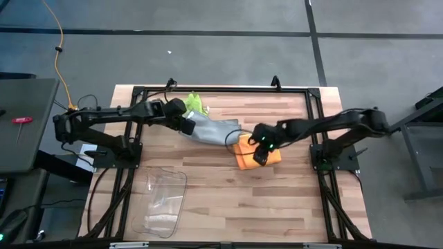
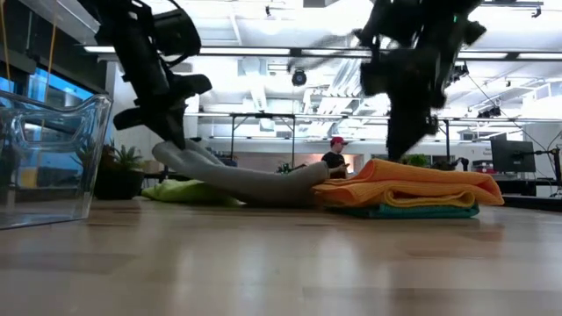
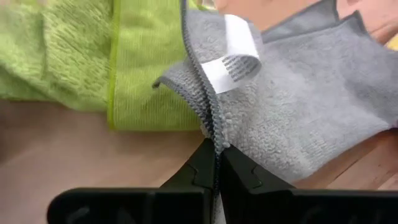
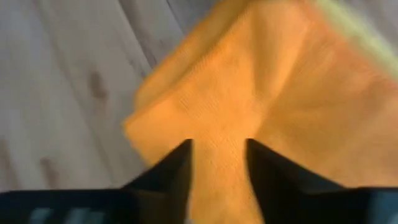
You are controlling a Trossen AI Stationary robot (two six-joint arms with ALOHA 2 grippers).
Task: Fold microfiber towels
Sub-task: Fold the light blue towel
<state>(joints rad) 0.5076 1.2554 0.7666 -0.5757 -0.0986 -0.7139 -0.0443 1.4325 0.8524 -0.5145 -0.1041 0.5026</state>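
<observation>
My left gripper (image 1: 188, 126) is shut on a grey towel (image 1: 211, 130) left of the table's middle. The towel's held end is raised, and the rest slopes down to the wood (image 2: 263, 186). A lime green towel (image 1: 196, 104) lies crumpled behind it. To the right, a folded orange towel (image 1: 257, 158) tops a stack with a yellow layer and a teal towel (image 2: 413, 211) underneath. My right gripper (image 1: 261, 153) stands open over the orange towel's near-left part (image 4: 217, 186), fingers pointing down. My left gripper pinches the grey towel's hemmed edge (image 3: 211, 127) between its two fingers, just below the white label (image 3: 233, 56). The fingers slant down from the table's left. The held end is lifted, the cloth hangs slack, and its other end (image 2: 303, 175) rests by the orange stack. I cannot tell whether my right gripper touches the orange towel.
A clear plastic bin (image 1: 163, 200) lies near the front left of the table. Black frame rails (image 1: 221, 90) run along the table's edges. Bare wood lies in front of the stack. A person (image 2: 335, 158) stands far off in the room behind.
</observation>
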